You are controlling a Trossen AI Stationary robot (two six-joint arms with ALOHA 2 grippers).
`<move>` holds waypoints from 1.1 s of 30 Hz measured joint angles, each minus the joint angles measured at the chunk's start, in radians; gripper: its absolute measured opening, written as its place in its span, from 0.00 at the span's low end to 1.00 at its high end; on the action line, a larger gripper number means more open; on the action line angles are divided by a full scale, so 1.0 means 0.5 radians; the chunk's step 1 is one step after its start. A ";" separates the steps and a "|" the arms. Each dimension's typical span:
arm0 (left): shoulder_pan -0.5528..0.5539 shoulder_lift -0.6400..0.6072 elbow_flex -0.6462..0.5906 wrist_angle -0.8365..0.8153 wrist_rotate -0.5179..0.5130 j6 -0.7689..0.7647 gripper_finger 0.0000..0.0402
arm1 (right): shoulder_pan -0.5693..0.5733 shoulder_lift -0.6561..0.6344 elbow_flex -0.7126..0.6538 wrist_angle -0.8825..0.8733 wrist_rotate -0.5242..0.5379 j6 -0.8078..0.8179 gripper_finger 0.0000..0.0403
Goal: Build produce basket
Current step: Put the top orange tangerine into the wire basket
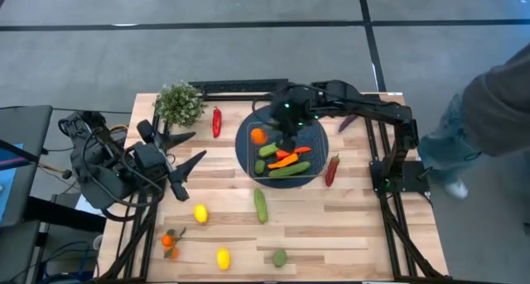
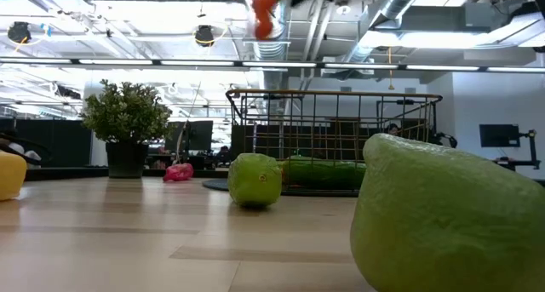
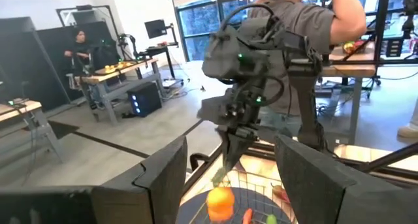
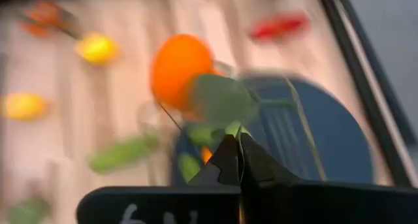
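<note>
My right gripper (image 4: 238,138) hangs over the wire basket (image 1: 312,178), shut on a small orange (image 4: 177,68) with a green leaf; the same orange (image 2: 265,11) shows high above the basket (image 2: 332,130) in the low view. The basket sits on a round blue mat (image 1: 245,151) and holds cucumbers (image 1: 290,170) and carrots (image 1: 286,158). Loose produce lies on the table: lemons (image 1: 200,214), a cucumber (image 1: 261,205), a lime (image 1: 280,257), red peppers (image 1: 217,121), an eggplant (image 1: 348,122). My left gripper (image 1: 184,151) waits open near the table's left edge. My right gripper pinches the orange by its green leaf end (image 4: 230,125) between the tips of its two shut fingers. The fingers come from above, pointing down. The orange hangs below them, lifted clear above the basket.
A bushy potted plant (image 1: 180,103) stands at the far left of the table. Small oranges with a leaf (image 1: 170,241) and another lemon (image 1: 223,257) lie near the near edge. A second red pepper (image 1: 332,170) lies right of the mat. A person (image 1: 489,110) stands beyond the table's right edge.
</note>
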 joint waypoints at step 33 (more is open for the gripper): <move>0.000 0.001 0.000 -0.586 0.228 -0.710 0.54 | 0.148 0.028 -1.180 0.180 0.489 0.589 0.00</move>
